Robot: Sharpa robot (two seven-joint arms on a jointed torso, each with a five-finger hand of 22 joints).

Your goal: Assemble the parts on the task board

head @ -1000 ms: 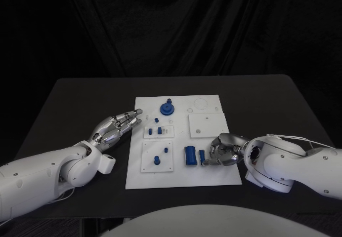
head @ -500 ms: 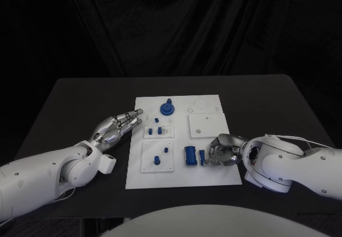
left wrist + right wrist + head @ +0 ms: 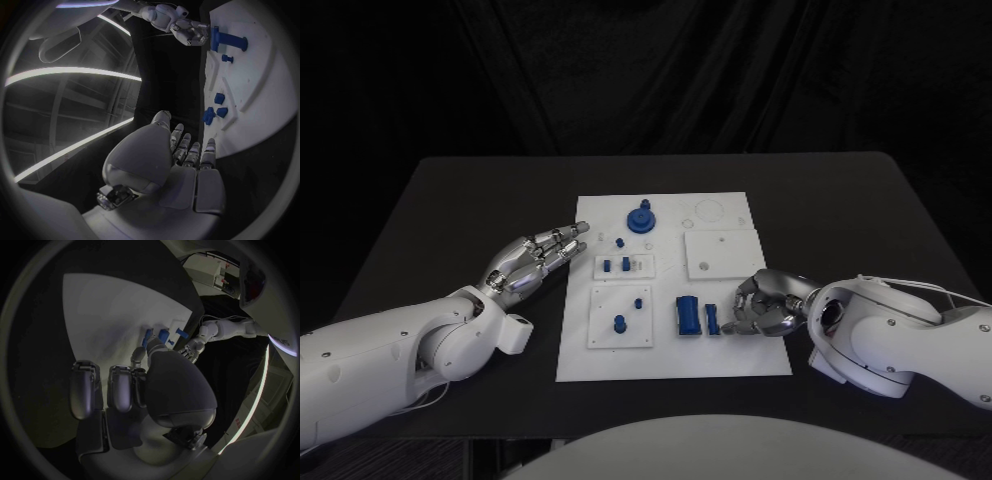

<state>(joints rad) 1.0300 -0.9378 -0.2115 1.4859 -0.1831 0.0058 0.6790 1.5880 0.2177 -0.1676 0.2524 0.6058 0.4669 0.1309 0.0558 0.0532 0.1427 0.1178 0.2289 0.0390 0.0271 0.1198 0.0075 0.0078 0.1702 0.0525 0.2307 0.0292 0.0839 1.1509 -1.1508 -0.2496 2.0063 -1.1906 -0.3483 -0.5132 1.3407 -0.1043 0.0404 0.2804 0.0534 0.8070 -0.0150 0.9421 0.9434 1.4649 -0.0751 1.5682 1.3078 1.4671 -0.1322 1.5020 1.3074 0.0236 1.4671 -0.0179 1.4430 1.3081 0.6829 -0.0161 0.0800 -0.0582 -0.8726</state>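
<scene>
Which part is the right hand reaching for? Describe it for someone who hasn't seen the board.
On the white task board, look at the near half, by the right hand. Two blue parts lie side by side there; it is the thin blue bar next to the fingers, slimmer than the thick blue block beside it.

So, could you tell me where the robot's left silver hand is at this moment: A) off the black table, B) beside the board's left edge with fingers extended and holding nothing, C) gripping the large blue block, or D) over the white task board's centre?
B: the left silver hand lies beside the left edge of the white task board, fingers extended and nothing in them.
</scene>
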